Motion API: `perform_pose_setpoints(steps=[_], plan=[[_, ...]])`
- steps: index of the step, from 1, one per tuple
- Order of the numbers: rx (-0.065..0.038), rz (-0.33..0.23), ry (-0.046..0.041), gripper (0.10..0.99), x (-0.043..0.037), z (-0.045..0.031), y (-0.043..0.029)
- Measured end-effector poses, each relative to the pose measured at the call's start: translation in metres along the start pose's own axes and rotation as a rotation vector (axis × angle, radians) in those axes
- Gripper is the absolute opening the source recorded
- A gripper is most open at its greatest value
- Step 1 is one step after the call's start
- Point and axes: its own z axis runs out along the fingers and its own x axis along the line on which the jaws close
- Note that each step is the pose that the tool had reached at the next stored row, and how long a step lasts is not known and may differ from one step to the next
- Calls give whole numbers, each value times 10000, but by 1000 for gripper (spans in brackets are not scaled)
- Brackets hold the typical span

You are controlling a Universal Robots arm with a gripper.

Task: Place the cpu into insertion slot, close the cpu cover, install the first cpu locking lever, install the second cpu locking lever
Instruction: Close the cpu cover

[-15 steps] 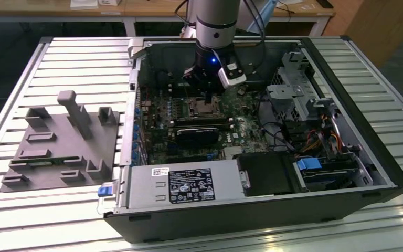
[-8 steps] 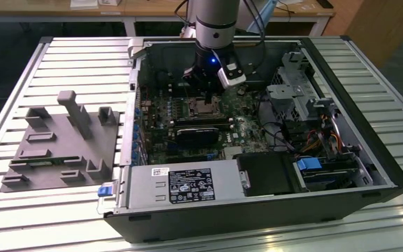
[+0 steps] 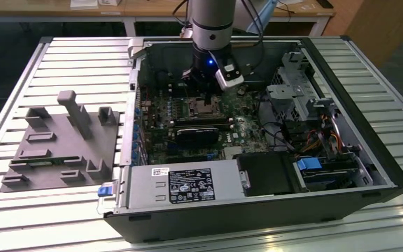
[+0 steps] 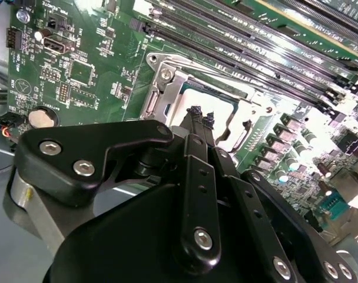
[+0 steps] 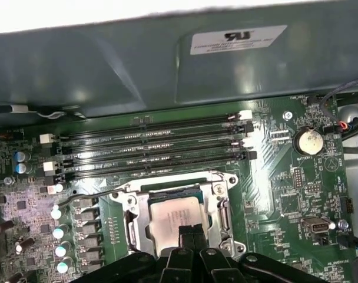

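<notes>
Inside the computer case (image 3: 257, 210), the gripper (image 5: 191, 236) hangs right over the insertion slot (image 5: 123, 200), jaws clenched on nothing. The cpu cover (image 5: 211, 203) appears down on the slot, with the cpu (image 5: 170, 212) seated inside it. A thin locking lever (image 5: 90, 191) juts beside the slot, seemingly unlatched, so I judge both levers still undone.

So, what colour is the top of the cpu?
Dull silver-grey; the cpu shows best in the first wrist view.

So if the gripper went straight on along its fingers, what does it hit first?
Most likely the cpu: the shut gripper points at its metal top, close to the cpu cover frame. Depth is unclear, so the frame edge could come first.
</notes>
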Motion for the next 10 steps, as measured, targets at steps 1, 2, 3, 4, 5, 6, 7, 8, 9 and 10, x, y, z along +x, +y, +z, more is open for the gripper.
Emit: perform_pose_setpoints(steps=[1, 2, 3, 4, 5, 6, 7, 8, 9, 10], plan=[[-8, -1, -31, 102, 16, 1, -4], [-19, -1, -65, 102, 36, 1, -8], [-34, -1, -99, 102, 56, 1, -12], [-46, -1, -127, 102, 74, 2, -15], [-52, -3, -152, 102, 93, 2, -18], [-57, -4, -172, 102, 113, 2, -21], [-60, -3, -189, 102, 133, 3, -24], [-62, -3, -201, 102, 153, 5, -27], [-65, -4, -211, 102, 172, 7, -30], [-66, -4, -216, 102, 190, 9, -32]])
